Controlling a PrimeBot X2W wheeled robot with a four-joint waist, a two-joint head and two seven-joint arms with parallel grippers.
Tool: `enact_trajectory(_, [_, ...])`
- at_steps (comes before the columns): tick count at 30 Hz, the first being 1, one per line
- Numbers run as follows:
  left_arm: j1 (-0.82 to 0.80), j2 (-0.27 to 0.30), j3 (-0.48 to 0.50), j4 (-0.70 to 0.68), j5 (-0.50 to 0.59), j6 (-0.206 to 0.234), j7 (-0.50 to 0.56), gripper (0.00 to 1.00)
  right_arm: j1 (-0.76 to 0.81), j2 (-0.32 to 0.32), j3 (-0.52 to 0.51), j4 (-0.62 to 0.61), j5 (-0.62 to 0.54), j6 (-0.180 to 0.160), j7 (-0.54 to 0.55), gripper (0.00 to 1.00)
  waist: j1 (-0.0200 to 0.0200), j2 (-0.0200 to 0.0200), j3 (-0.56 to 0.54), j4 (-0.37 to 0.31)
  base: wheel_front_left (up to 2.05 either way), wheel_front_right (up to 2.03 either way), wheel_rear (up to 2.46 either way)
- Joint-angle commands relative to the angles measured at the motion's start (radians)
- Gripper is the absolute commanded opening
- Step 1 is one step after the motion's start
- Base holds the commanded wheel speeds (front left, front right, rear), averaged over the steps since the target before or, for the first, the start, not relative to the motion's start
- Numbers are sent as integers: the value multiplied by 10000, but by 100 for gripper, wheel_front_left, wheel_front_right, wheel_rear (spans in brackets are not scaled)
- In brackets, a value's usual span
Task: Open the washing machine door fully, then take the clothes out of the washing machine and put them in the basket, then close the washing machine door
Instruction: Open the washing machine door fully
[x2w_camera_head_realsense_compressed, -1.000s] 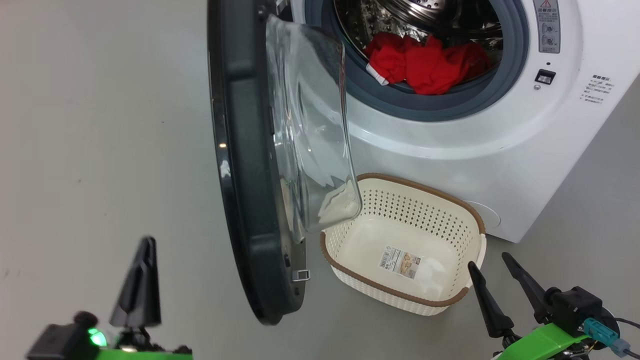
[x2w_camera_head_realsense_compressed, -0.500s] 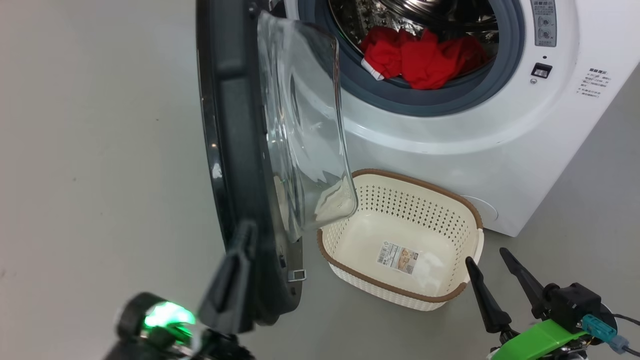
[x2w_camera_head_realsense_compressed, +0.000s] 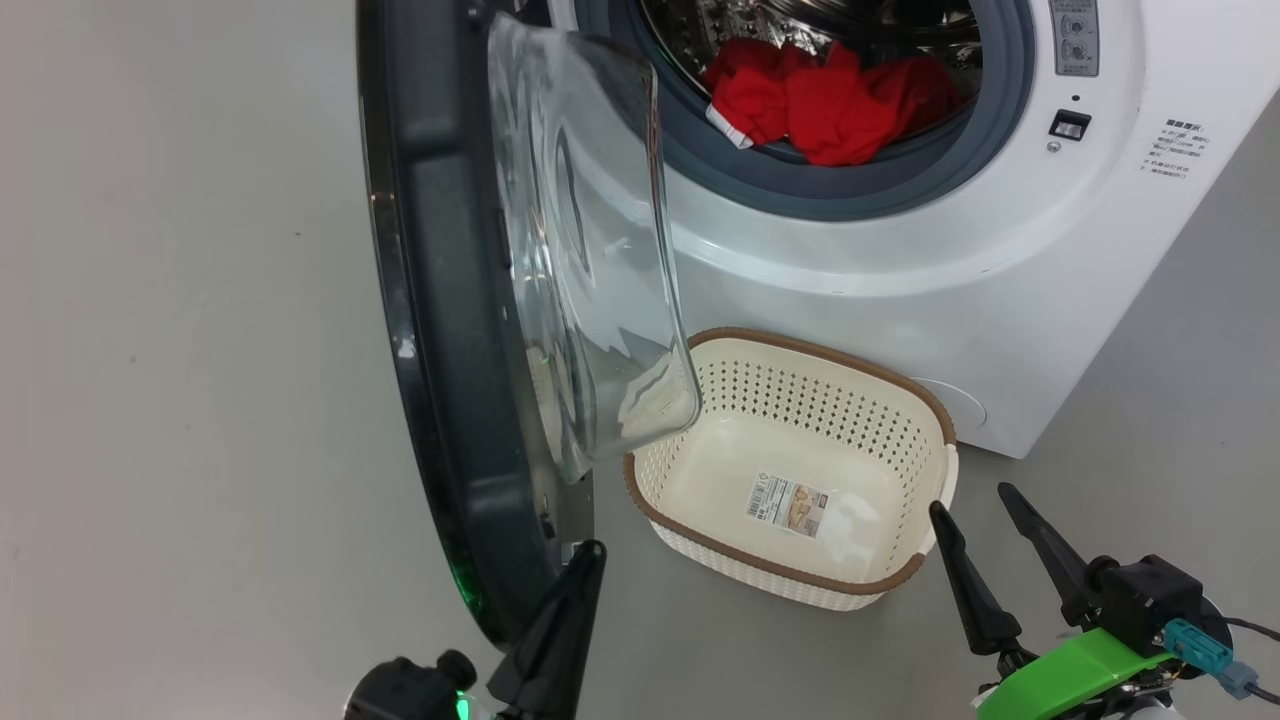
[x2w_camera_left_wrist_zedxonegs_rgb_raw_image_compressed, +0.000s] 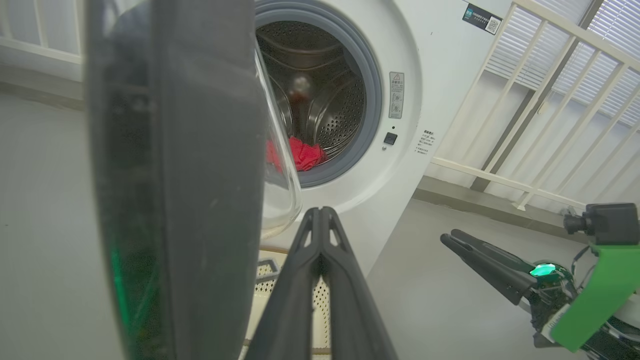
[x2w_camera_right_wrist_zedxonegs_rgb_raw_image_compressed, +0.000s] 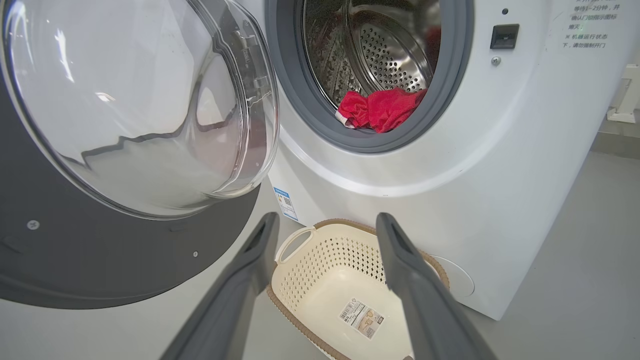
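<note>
Grey floor (x2w_camera_head_realsense_compressed: 180, 350) is spreading out under everything, and the washing machine (x2w_camera_head_realsense_compressed: 900, 260) is standing on it with the washing machine door (x2w_camera_head_realsense_compressed: 440, 300) hanging open, edge-on to my head, its glass bowl bulging toward the drum. I am holding my left gripper (x2w_camera_head_realsense_compressed: 590, 560) pinched tight, the two fingers pressed together with nothing between them. Its tip is sitting just beside the door's lower edge, on the inner side; whether it is touching the rim I cannot tell. I am holding my right gripper (x2w_camera_head_realsense_compressed: 970, 500) spread wide and empty, its fingers pointing up near the right end of the basket (x2w_camera_head_realsense_compressed: 820, 355). That basket is resting on the floor right against the machine's front, partly under the door's glass, with a paper label (x2w_camera_head_realsense_compressed: 785, 503) lying on its bottom. Red clothes (x2w_camera_head_realsense_compressed: 820, 95) are lying bunched in the drum, at the front of the opening, against the grey rubber ring (x2w_camera_head_realsense_compressed: 800, 195).
</note>
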Motion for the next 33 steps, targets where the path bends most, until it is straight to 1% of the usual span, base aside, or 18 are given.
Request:
enact_trajectory(1, [-368, 41, 380, -145, -94, 84, -49, 0, -319, -76, 161, -276, -36, 65, -91, 100, -1, 0, -7, -4, 0, 0, 0])
enact_trajectory(9, [-373, 41, 1185, 189, -108, 376, -49, 0, -196, -44, 99, -314, -33, 65, -91, 100, -1, 0, -85, 87, 0, 0, 0])
enact_trajectory(17, [-114, 41, 2393, 295, -1, 409, -49, 0, -150, -9, 92, -321, -21, 65, -91, 100, -1, 0, -112, 281, 0, 0, 0])
enact_trajectory(24, [-150, 41, 3609, 541, 251, 208, -49, 0, -139, 11, 126, -351, -10, 65, -91, 100, -1, 0, -77, 341, 0, 0, 0])
enact_trajectory(30, [-594, 41, 4697, 936, 170, 25, -49, 0, -234, -54, 132, -393, -10, 65, -91, 100, -1, 0, 82, 303, 0, 0, 0])
enact_trajectory(31, [-594, 41, 4697, 936, 170, 25, -49, 0, -234, -54, 132, -393, -10, 65, -91, 100, -1, 0, 82, 303, 0, 0, 0])
enact_trajectory(32, [-758, 41, 5099, 1109, 248, -48, -49, 0, -271, -79, 148, -422, -3, 65, -91, 100, -1, 0, 154, 261, 0, 0, 0])
enact_trajectory(33, [-758, 41, 5099, 1109, 248, -48, -49, 0, -271, -79, 148, -422, -3, 65, -91, 100, -1, 0, 154, 261, 0, 0, 0])
